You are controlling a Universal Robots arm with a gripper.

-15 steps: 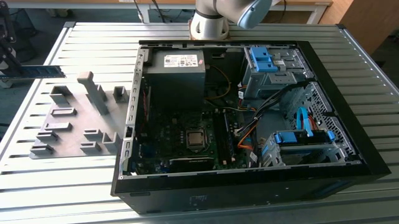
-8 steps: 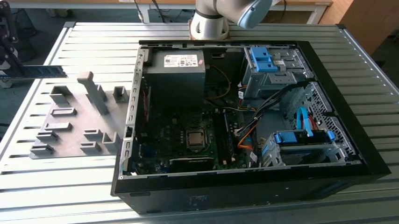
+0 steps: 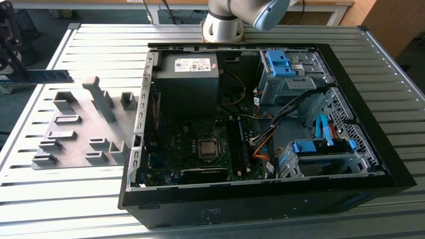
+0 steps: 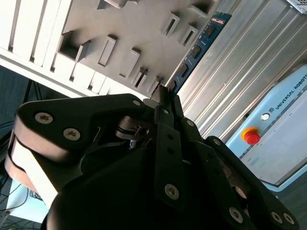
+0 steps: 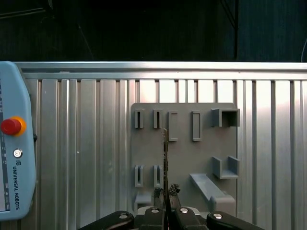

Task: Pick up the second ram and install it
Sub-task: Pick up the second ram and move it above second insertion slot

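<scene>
Exterior view read as a clock face. Claw point(image 3: 23, 74) sits at about 10 o'clock, at the edge of the frame, fingers closed on the second ram point(image 3: 52, 76) near its middle. The stick is held roughly level with one end pointing toward 3 o'clock. It touches nothing but the claw and hangs near the 11 o'clock corner of the grey fixture plate point(image 3: 83, 129). The plate lies flat on the slatted metal worktop point(image 3: 66, 199) at 9 o'clock, its grey blocks standing on it. The open computer case point(image 3: 265, 194) fills the centre and the 3 o'clock side, just beside the plate, well apart from the stick. Inside it are the motherboard point(image 3: 192, 149) with its processor socket point(image 3: 208, 148), a power supply point(image 3: 189, 64) toward 12 o'clock, and blue-tabbed drive cages point(image 3: 279, 62). Robot base point(image 3: 222, 25) stands at 12 o'clock. In the second wrist view the claw point(image 4: 165, 96) pinches the second ram point(image 4: 196, 48); blue face and black chips visible, with the fixture plate point(image 4: 124, 24) and a teach pendant point(image 4: 283, 129) with a red button point(image 4: 251, 136) beyond. In the first wrist view the claw point(image 5: 166, 191) holds the second ram point(image 5: 165, 153) edge-on, seen over the fixture plate point(image 5: 192, 158), pendant point(image 5: 14, 158) lying on the worktop point(image 5: 86, 143).
</scene>
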